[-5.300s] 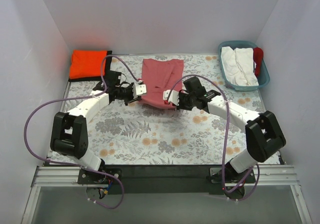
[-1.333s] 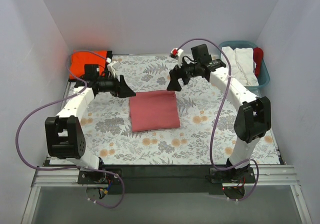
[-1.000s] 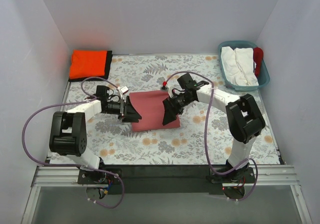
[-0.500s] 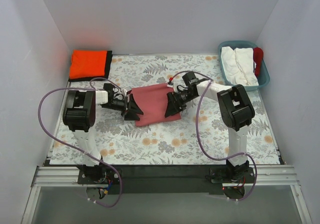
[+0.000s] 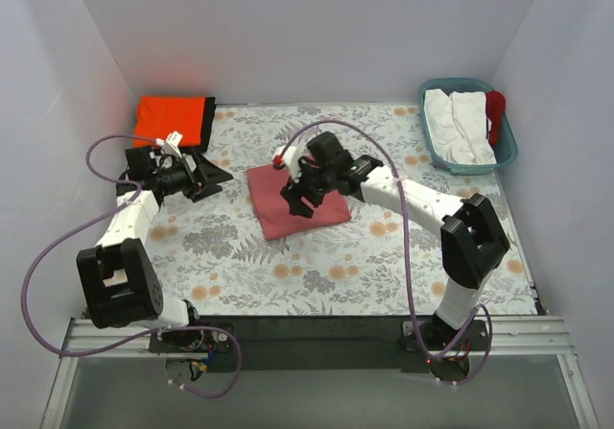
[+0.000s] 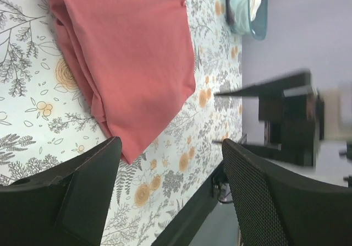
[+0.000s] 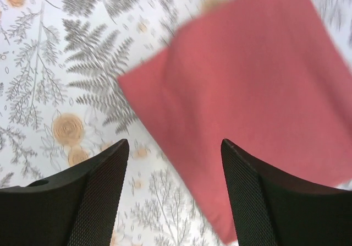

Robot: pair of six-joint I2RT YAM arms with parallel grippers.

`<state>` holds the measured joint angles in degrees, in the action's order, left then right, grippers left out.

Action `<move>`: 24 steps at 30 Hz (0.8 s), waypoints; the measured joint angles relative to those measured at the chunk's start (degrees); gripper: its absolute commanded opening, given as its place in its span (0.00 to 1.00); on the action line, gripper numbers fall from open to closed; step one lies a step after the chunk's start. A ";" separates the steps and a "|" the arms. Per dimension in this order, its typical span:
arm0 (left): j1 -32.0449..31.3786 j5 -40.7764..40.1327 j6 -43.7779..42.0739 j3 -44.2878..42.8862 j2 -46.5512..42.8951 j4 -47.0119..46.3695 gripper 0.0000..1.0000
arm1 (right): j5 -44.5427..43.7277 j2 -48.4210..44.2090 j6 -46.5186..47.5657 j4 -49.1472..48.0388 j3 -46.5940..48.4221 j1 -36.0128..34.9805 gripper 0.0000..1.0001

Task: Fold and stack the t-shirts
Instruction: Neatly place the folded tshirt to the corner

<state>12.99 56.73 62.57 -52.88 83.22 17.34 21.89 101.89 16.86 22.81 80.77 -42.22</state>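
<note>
White walls enclose a desk (image 5: 288, 275) covered in a floral print. The rose-red t-shirt (image 5: 326, 210) lies folded flat at the desk's centre. Its outline is nearly square, so no long axis can be told. Its sides sit skewed to the desk edges, with one corner pointing toward the near left. The orange t-shirt (image 5: 171, 120) lies folded in the far-left corner, on top of the black t-shirt (image 5: 207, 122), which shows only as a dark border. A teal basket (image 5: 506, 146) holding white cloth (image 5: 459, 127) stands in the far-right corner. The left pincer (image 5: 206, 175) is well to the left of the rose-red t-shirt and aimed toward it, with its fingers spread wide and empty. The right pincer (image 5: 299, 197) hangs over the left half of the rose-red t-shirt, with its fingers also apart and nothing between them. Only the top view shows the orange and black t-shirts. The left wrist view alone shows the stacked layers along one edge of the rose-red t-shirt (image 6: 132, 53), beyond the left pincer (image 6: 170, 202). The right wrist view, partly blurred, shows a corner of the rose-red t-shirt (image 7: 258, 103) beyond the right pincer (image 7: 173, 191).
</note>
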 measured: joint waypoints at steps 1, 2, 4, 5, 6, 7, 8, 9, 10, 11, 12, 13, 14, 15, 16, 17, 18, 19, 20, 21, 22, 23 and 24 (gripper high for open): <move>0.02 -1.29 1.22 0.15 -1.46 -0.04 0.74 | -3.28 -0.85 2.08 -1.60 -0.09 -3.37 0.72; 0.02 -2.45 2.19 0.46 -2.43 -0.15 0.75 | -6.36 -1.25 4.11 -3.13 -0.22 -6.38 0.70; 0.39 -4.98 4.15 1.75 -3.69 -0.15 0.75 | -11.63 -1.11 7.52 -5.40 -0.70 -11.93 0.65; 0.81 -6.32 5.07 2.56 -4.04 0.07 0.75 | -13.42 -0.79 8.39 -5.90 -0.92 -13.57 0.63; 1.20 -7.80 5.84 3.30 -4.15 0.31 0.75 | -16.22 0.04 9.90 -6.36 -1.05 -15.61 0.63; 1.55 -9.31 6.51 3.96 -4.11 0.55 0.75 | -17.75 0.79 10.64 -6.73 -1.05 -16.55 0.63; 1.79 -10.58 7.08 4.48 -3.98 0.76 0.75 | -19.52 1.77 11.52 -7.13 -1.05 -17.44 0.62; 2.03 -11.76 7.69 4.72 -3.76 1.11 0.75 | -21.16 2.89 12.24 -7.52 -1.05 -18.14 0.62; 2.23 -12.81 8.09 4.79 -3.52 1.29 0.75 | -22.60 4.07 12.83 -8.00 -1.05 -18.64 0.62; 2.29 -13.49 8.41 4.79 -3.30 1.29 0.75 | -23.78 5.25 13.42 -8.31 -1.05 -19.02 0.62; 2.29 -14.16 8.68 4.79 -3.04 1.22 0.75 | -24.87 6.47 13.86 -8.44 -1.05 -19.30 0.62; 2.29 -14.64 8.92 4.79 -2.78 1.25 0.75 | -25.90 7.56 14.32 -8.68 -1.05 -19.54 0.62; 2.29 -15.10 9.14 4.79 -2.47 1.27 0.75 | -26.67 8.72 14.82 -9.05 -1.05 -19.76 0.61; 2.29 -15.54 9.29 4.79 -2.14 1.22 0.76 | -27.32 9.81 15.15 -9.33 -1.05 -19.87 0.61; 2.29 -15.87 9.44 4.81 -1.81 1.22 0.75 | -27.80 10.78 15.47 -9.55 -1.05 -19.98 0.61; 2.29 -16.20 9.53 4.90 -1.51 1.22 0.76 | -28.09 11.61 15.76 -9.73 -1.03 -20.11 0.61; 2.29 -16.52 9.70 5.07 -1.25 1.11 0.76 | -28.22 12.33 16.04 -9.79 -0.94 -20.22 0.61; 2.29 -16.74 9.79 5.29 -1.05 1.05 0.76 | -28.22 12.81 16.20 -9.86 -0.87 -20.35 0.61; 2.29 -17.03 9.90 5.57 -0.81 1.07 0.76 | -28.17 13.44 16.37 -9.88 -0.70 -20.46 0.61; 2.29 -17.22 9.99 5.70 -0.59 1.20 0.76 | -28.13 13.73 16.41 -9.92 -0.57 -20.57 0.61; 2.29 -17.38 10.14 5.70 -0.28 1.27 0.76 | -28.09 13.84 16.46 -9.92 -0.48 -20.70 0.61; 2.29 -17.51 10.23 5.70 -0.04 1.20 0.76 | -27.93 13.84 16.50 -9.92 -0.37 -20.85 0.61; 2.29 -17.77 10.34 5.70 0.20 1.27 0.76 | -27.69 13.84 16.59 -10.03 -0.15 -21.05 0.61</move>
<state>15.29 38.96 72.90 -47.18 83.42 18.61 -5.80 115.72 33.45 12.78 80.62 -63.26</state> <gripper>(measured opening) 0.754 0.609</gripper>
